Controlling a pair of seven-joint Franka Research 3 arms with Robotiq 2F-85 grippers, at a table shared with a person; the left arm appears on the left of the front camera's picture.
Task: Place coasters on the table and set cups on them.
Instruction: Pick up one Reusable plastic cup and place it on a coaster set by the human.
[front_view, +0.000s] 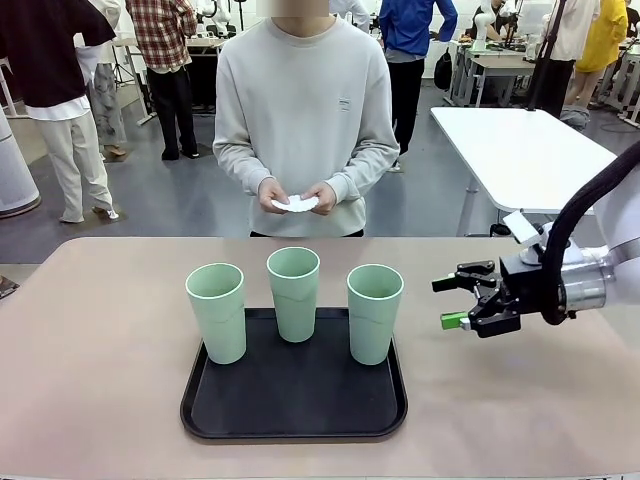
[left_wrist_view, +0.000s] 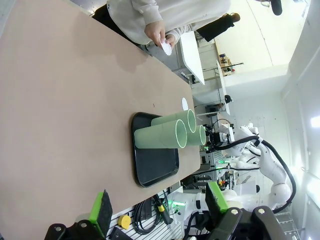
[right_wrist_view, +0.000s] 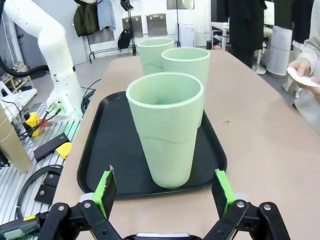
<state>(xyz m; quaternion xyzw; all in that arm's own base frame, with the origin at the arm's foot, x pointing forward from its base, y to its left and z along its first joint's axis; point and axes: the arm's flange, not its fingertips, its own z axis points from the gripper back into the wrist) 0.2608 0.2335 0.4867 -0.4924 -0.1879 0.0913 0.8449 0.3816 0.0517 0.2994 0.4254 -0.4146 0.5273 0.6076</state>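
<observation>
Right wrist view: the right hand (right_wrist_view: 164, 192) stands released, its two green pads (right_wrist_view: 106, 189) spread wide with nothing between them. The nearest cup (right_wrist_view: 165, 130) is straight ahead, framed by the fingers but apart from both. That cup stands upright close to the edge of the black tray (right_wrist_view: 107, 145) that faces the hand. The other cups (right_wrist_view: 186, 70) line up beyond it, farther from the hand, upright on the same tray.

In the front view the right hand (front_view: 447, 303) hovers above the desk (front_view: 100, 350), near the tray's right rim. Bare desk lies under it and behind it, out to the desk's edge. A clear gap separates its fingertips from the nearest cup (front_view: 375, 312).

The left hand (left_wrist_view: 158, 205) is released too, pads wide and empty. It sits well back from the tray, with a broad stretch of bare desk between them.

Farthest from both hands, past the desk's far edge, a person (front_view: 305, 110) holds the coasters (front_view: 295, 204) in both hands, off the desk. Open desk runs between the tray's far rim and that edge.
</observation>
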